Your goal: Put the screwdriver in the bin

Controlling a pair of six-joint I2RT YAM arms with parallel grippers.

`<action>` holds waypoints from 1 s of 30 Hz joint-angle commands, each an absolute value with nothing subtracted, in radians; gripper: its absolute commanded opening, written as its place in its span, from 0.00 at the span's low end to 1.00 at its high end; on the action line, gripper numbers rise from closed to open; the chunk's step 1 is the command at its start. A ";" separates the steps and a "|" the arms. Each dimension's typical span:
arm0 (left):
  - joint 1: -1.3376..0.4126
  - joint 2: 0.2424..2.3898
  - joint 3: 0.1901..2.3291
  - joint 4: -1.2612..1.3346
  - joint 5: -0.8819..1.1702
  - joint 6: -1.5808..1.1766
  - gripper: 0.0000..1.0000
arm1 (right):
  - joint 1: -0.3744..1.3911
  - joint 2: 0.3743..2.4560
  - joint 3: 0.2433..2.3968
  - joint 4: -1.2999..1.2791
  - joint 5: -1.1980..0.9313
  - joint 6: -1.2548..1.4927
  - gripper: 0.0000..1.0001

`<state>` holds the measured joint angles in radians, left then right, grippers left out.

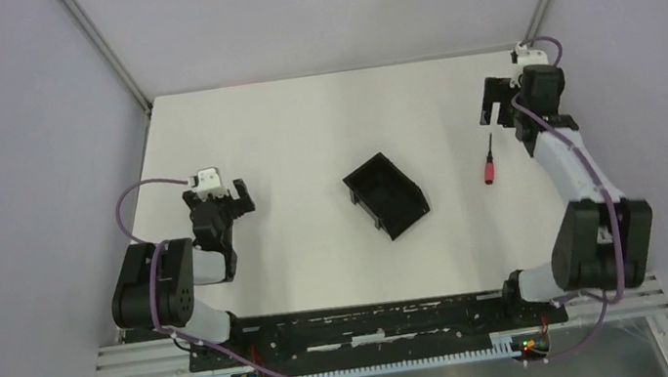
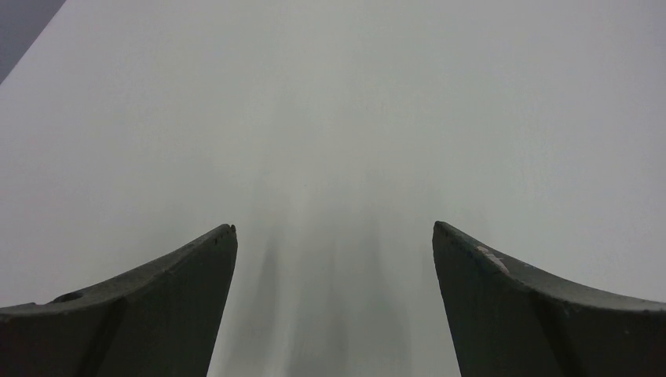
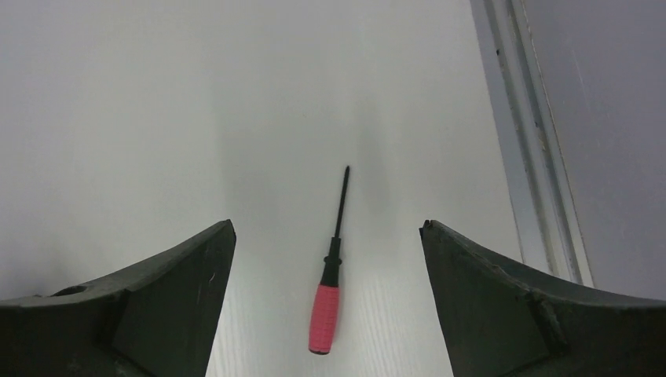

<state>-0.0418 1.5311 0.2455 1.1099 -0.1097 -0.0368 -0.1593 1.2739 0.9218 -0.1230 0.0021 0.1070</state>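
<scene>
Currently I see the screwdriver (image 1: pixel 488 167) lying flat on the white table (image 1: pixel 301 124), at 3 o'clock from the bin (image 1: pixel 388 196) and well apart from it. Its red handle points toward 6 and its shaft tip toward 12. The right gripper (image 3: pixel 327 226) hovers near its tip end, at 12 o'clock from it, jaws released and spread wide. The left gripper (image 2: pixel 334 226) sits at 9 o'clock from the bin, jaws likewise parted over bare table.
</scene>
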 commanded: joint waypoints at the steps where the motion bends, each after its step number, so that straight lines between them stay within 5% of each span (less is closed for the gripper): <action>1: -0.045 1.533 0.250 1.162 -0.111 -0.020 1.00 | -0.164 1.563 1.150 -0.474 0.103 -0.005 0.94; 13: -0.045 1.535 0.250 1.161 -0.113 -0.021 1.00 | -0.163 1.835 1.088 -0.430 0.028 -0.028 0.63; 19: -0.045 1.535 0.250 1.162 -0.112 -0.021 1.00 | -0.163 1.833 1.112 -0.495 0.050 -0.059 0.00; 30: -0.046 1.535 0.250 1.162 -0.112 -0.021 1.00 | -0.141 1.716 1.663 -1.087 0.090 -0.078 0.00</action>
